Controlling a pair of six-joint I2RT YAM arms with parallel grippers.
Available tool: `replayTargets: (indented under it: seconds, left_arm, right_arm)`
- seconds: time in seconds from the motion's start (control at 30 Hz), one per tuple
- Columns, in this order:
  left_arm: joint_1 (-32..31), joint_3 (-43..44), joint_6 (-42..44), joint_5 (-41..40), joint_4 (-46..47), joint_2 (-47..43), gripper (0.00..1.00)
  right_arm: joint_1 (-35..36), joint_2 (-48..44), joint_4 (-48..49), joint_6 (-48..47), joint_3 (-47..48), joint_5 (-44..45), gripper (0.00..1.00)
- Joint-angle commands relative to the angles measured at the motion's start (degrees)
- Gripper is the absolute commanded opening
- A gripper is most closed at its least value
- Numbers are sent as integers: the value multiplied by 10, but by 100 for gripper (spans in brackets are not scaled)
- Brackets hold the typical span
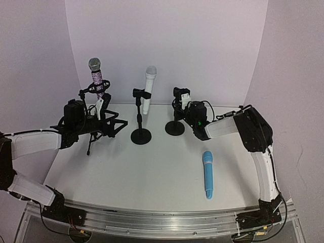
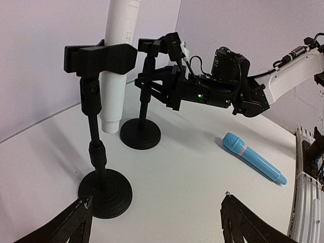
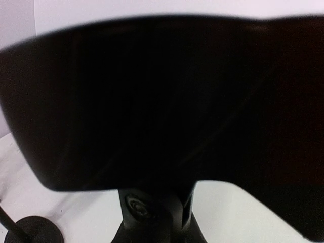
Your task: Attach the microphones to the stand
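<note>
Top external view has the blue microphone [image 1: 207, 174] lying flat on the desk [image 1: 126, 172], near the right arm and well apart from the three stands. The purple glitter microphone [image 1: 97, 76] sits upright in the tripod stand [image 1: 90, 144] and the white microphone [image 1: 149, 88] in the middle stand [image 1: 140, 135], so the right stand [image 1: 174, 127] is probably meant for the blue one. The left fingers [image 2: 76, 223] are spread wide with nothing between them. The right fingers [image 2: 167, 96] are close up against the right stand; I cannot tell whether they grip it, since something dark blocks that wrist view. The blue one looks light, rigid and smooth, apt to roll, so I would take it across the middle of its barrel.
</note>
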Motion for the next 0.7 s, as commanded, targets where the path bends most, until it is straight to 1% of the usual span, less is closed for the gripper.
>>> replayTargets:
  seconds: [0.0, 0.07, 0.17, 0.23, 0.33, 0.43, 0.53, 0.67]
  left_arm:
    - [1, -11, 0, -4, 7, -48, 87]
    - [1, -21, -1, -13, -2, -64, 87]
    - [1, -36, 0, -11, -19, -88, 87]
    - [1, -48, 9, 6, -26, -104, 86]
    - [0, -62, 10, 27, -36, -126, 86]
    - [1, -72, 7, 43, -39, -145, 85]
    - [1, -82, 10, 47, -39, -158, 84]
    - [0, -84, 13, 51, -41, -168, 84]
  right_arm:
    - [22, -128, 10, -15, -86, 8, 0]
    - [47, -181, 8, -30, -137, 36, 0]
    - [115, -243, 7, -38, -205, 94, 0]
    - [160, -270, 8, -36, -246, 136, 0]
    - [237, -298, 18, -7, -288, 191, 0]
    - [298, -295, 52, 11, -306, 239, 0]
    - [351, -262, 91, -1, -301, 265, 0]
    - [390, -204, 195, -30, -300, 292, 0]
